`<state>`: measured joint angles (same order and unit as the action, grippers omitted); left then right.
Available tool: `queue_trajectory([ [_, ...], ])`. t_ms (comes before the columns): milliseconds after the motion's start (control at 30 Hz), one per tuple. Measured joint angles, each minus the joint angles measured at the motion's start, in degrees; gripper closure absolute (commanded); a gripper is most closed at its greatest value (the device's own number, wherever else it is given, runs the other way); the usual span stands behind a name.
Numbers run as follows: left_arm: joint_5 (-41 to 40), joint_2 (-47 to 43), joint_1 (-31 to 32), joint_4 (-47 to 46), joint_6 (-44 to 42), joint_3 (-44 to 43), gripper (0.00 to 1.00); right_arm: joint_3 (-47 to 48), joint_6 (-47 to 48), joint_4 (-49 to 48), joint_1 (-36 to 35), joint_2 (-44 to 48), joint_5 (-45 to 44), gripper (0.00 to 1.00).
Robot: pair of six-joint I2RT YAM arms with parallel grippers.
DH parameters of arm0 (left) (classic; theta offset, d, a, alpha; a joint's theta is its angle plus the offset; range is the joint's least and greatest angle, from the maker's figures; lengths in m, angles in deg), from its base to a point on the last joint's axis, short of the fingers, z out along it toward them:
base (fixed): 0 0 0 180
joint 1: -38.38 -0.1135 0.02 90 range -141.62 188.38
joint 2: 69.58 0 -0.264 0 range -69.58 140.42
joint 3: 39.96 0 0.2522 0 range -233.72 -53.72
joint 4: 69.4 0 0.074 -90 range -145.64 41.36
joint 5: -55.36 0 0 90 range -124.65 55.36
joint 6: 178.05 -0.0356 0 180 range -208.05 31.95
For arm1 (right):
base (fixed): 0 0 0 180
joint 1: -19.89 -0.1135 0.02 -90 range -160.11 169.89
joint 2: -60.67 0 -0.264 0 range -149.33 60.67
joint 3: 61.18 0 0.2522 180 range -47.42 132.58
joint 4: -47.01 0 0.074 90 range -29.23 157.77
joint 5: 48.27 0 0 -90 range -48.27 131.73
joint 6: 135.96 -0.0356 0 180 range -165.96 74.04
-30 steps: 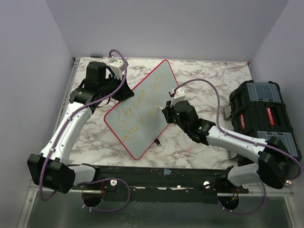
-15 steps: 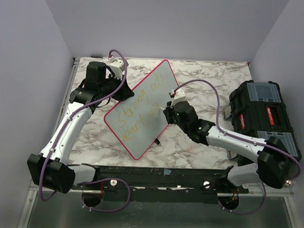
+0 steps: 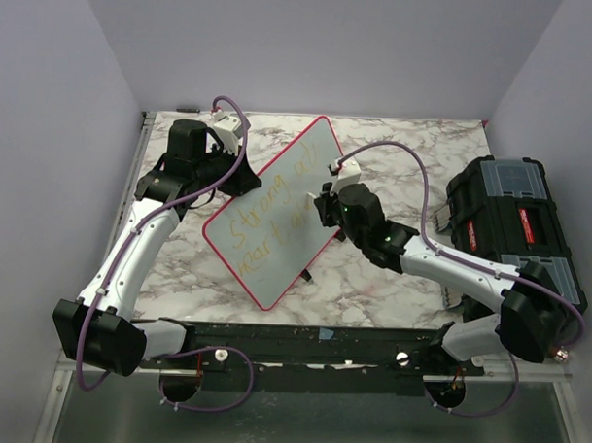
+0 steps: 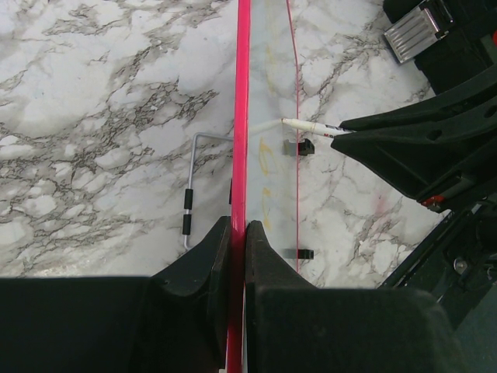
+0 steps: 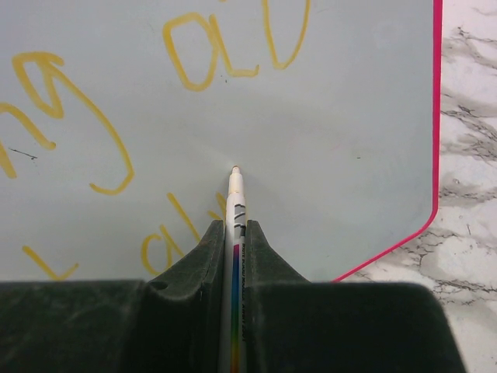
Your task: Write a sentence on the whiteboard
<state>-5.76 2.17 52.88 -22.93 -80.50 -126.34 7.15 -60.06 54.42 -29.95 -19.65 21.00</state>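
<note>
Marble tabletop [image 3: 391, 283], white veined with grey, carries everything. Toward its left edge the left arm reaches in, and the left gripper [image 4: 237, 229] is pinched tight on the thin red-pink rim of the whiteboard [image 3: 265, 274], one finger on each face of the board. From the left wrist the board shows edge-on. A bent wire stand [image 4: 190, 186] lies on the marble on its back side, and small black feet [image 4: 305, 145] show on the writing side.

From above, the whiteboard lies slantwise across the middle of the tabletop, one corner close to the far edge and the opposite corner toward the near edge. It seems raised rather than flat, though the angle cannot be judged. The sentence [image 3: 272, 209] runs along it in two lines of thin yellow-orange cursive; the words are too small to read with confidence.

Right of the writing, the right gripper [image 5: 235, 233] has its fingers nearly closed around a slim white marker [image 5: 235, 210] with a rainbow stripe down its barrel. The pen points straight out between the fingers. Its tip meets the pale surface below the last word of the upper line and just past the end of the lower line. Whether it presses there cannot be told.

Along the right edge of the tabletop stands a black toolbox [image 3: 515, 224] with red latches, well apart from the board.
</note>
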Motion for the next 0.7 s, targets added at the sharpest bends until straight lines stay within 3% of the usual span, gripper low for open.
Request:
queue_trajectory([
  [700, 0.0, -0.28, 0.52, -0.11, 0.0, 0.0, 1.0, -5.51, -3.08, 0.39, 5.55, 7.02, 3.26, 0.99],
])
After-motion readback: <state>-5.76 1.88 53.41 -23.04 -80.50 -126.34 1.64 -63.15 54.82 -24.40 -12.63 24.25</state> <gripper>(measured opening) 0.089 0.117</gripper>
